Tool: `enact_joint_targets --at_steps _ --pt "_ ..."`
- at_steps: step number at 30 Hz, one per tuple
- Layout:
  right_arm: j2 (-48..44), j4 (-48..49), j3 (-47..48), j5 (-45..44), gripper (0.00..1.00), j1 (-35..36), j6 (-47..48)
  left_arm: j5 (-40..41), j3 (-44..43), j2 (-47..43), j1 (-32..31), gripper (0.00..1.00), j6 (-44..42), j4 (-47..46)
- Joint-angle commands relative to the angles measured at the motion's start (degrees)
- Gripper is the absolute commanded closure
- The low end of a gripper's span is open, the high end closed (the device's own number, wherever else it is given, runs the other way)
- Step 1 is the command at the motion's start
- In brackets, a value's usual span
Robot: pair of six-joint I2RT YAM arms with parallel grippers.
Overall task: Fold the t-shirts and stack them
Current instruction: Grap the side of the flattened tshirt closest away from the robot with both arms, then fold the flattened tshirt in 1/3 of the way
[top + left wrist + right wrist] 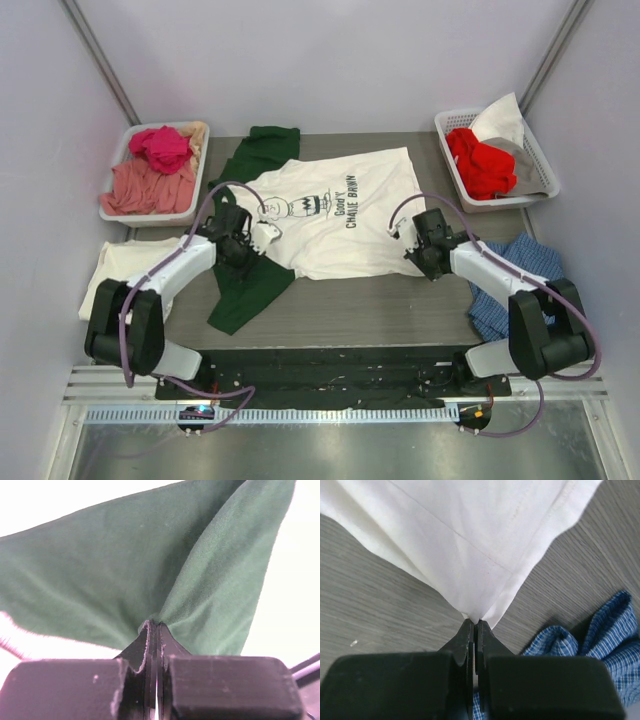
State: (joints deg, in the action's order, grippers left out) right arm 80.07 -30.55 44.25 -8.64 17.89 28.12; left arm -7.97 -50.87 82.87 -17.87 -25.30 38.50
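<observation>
Both hands are down on cloth. The right hand (474, 624) is pinched tight on the lower-right hem corner of the white printed tee (340, 215). That tee lies spread mid-bench (380, 300), its long axis running left to right across the frame, hem end to the right. The left hand (154, 626) is clamped too, but what it grips is the dark green sleeve part of the same tee (245, 290), whose sleeves spread out at upper left and lower left. The white part's left end sits just right of that hand, so I'd say a clean two-corner lift hangs on that sleeve part. The cream tee (120, 265) waits at far left, well apart. A blue checked cloth (505, 270) lies beside the right arm.
</observation>
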Motion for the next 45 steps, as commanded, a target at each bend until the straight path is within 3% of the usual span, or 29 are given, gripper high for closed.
enact_joint_targets --at_steps 1,16,25,32,45 --pt "-8.2 -5.7 2.6 -3.0 0.99 0.1 -0.2 0.0 -3.9 -6.3 0.3 1.0 1.7 4.3" --pt "-19.7 -18.2 4.5 -5.2 0.99 0.1 -0.9 0.0 -5.3 -22.8 0.3 1.0 2.9 15.5" --pt "-22.6 -22.7 5.0 -6.3 0.99 0.1 1.1 0.2 -5.7 -26.0 0.2 1.0 2.0 19.0" --pt "-19.4 -20.5 7.5 -8.1 0.99 0.1 2.3 6.1 -7.6 -22.1 0.2 1.0 -1.4 12.3" --pt "-4.2 -11.4 16.5 -9.4 0.99 0.0 4.8 13.3 -19.7 -1.8 0.2 1.0 -6.8 -4.7"
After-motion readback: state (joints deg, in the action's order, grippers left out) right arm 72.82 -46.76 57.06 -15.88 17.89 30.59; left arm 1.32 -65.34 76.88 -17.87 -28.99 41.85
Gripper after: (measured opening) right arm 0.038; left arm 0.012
